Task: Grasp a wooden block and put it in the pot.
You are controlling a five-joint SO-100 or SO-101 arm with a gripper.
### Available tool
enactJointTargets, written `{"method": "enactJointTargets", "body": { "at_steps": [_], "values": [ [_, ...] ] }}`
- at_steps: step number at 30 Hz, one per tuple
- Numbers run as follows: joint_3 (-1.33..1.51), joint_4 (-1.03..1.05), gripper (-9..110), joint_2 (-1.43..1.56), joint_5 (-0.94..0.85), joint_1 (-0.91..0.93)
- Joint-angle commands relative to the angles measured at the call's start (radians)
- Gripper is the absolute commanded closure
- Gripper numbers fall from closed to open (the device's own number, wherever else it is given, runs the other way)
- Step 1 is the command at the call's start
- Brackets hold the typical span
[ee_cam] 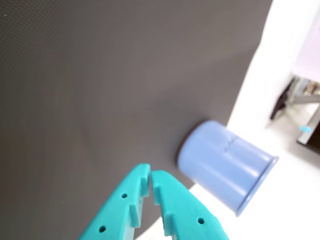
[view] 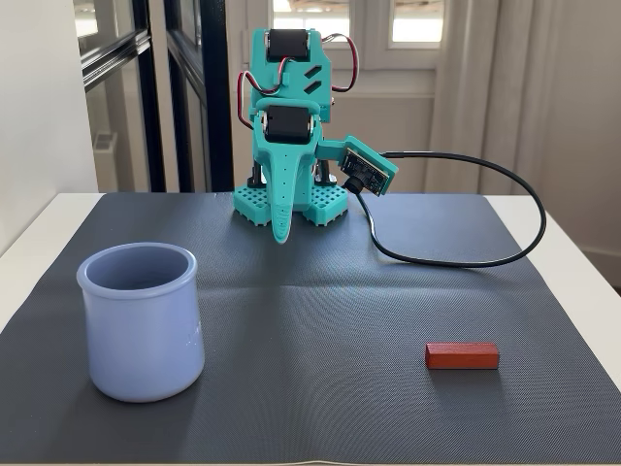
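In the fixed view the reddish-brown wooden block (view: 462,355) lies flat on the dark mat at the front right. The pale blue pot (view: 142,319) stands upright at the front left, and nothing shows inside it. My teal gripper (view: 279,236) hangs point-down just in front of the arm's base at the back, far from both. Its fingers are together with nothing between them. The wrist view shows the shut gripper (ee_cam: 150,176) above bare mat and the pot (ee_cam: 225,167) to its right. The block is out of the wrist view.
The dark grey mat (view: 320,311) covers a white table (view: 592,282). A black cable (view: 466,254) loops from the wrist camera across the mat's back right. The arm's base (view: 291,202) stands at the mat's far edge.
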Motion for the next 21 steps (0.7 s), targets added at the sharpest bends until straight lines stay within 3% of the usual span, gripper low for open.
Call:
{"method": "enactJointTargets", "body": {
  "at_steps": [1,10,21],
  "values": [
    [-0.009,0.000,101,-0.003,-0.006,-0.002],
    [-0.158,-0.017,101,-0.144,0.000,-0.029],
    [-0.462,-0.344,101,-0.727,0.015,-0.198]
  ]
}}
